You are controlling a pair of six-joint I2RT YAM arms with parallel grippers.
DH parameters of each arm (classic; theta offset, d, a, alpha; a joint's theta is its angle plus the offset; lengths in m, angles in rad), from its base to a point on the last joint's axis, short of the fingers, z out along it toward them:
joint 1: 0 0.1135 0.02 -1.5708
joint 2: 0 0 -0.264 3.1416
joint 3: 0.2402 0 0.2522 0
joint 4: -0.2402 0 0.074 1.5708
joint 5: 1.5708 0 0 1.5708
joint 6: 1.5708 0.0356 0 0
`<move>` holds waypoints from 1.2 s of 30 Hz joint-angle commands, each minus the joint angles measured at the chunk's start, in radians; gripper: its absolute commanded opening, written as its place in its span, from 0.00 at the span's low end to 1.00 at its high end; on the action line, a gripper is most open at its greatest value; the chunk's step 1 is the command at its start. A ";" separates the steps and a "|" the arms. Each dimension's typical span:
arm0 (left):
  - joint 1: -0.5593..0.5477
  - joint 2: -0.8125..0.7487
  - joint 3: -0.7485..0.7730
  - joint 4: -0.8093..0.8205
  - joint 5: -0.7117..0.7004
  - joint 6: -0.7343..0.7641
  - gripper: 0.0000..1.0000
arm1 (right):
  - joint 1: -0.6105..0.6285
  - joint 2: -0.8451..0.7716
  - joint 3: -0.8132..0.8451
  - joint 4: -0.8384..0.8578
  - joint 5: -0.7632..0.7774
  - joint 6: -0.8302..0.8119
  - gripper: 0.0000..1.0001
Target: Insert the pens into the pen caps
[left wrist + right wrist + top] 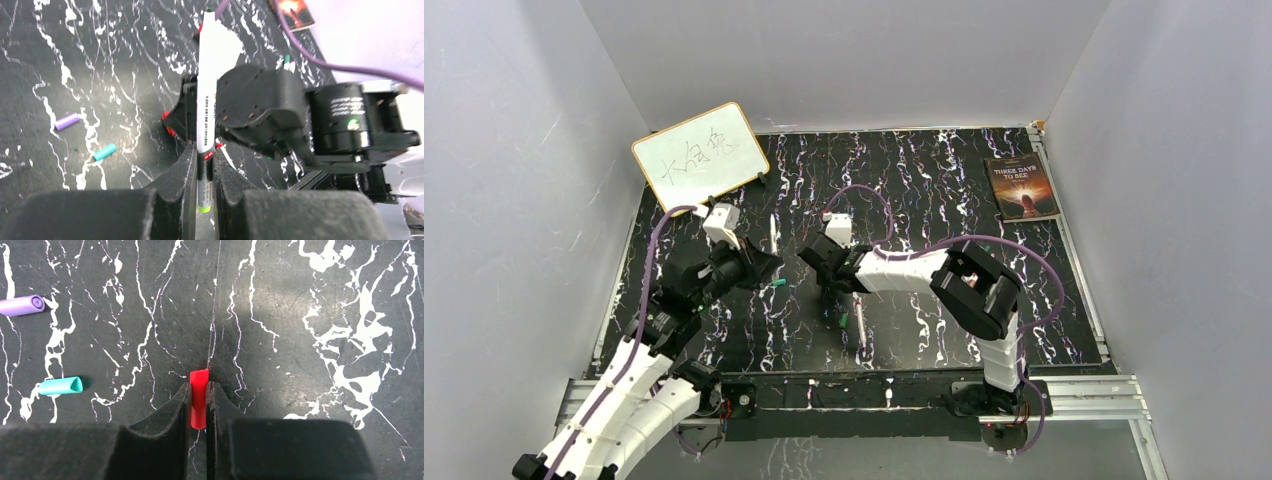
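Book (pixel 1022 187): the cover title reads "THREE DAYS TO SEE". Whiteboard (pixel 700 156): three handwritten characters, not reliably legible. Pen (pixel 207 90): a line of small black print along the barrel, too small to read.

Tilted at far left, small wood-framed whiteboard with black handwriting (pixel 701 156); flat at far right on black white-veined tabletop (pixel 924 170), dark paperback book (pixel 1022 187).
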 commanded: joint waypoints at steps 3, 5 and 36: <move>0.002 0.033 0.133 0.010 0.005 -0.002 0.00 | 0.000 -0.102 -0.028 0.003 0.017 -0.016 0.00; 0.001 0.038 0.146 0.020 0.010 -0.016 0.00 | -0.004 -0.144 -0.044 0.020 0.025 -0.019 0.00; 0.000 0.173 -0.096 0.676 0.479 -0.473 0.00 | -0.196 -0.878 -0.410 0.722 -0.452 -0.227 0.00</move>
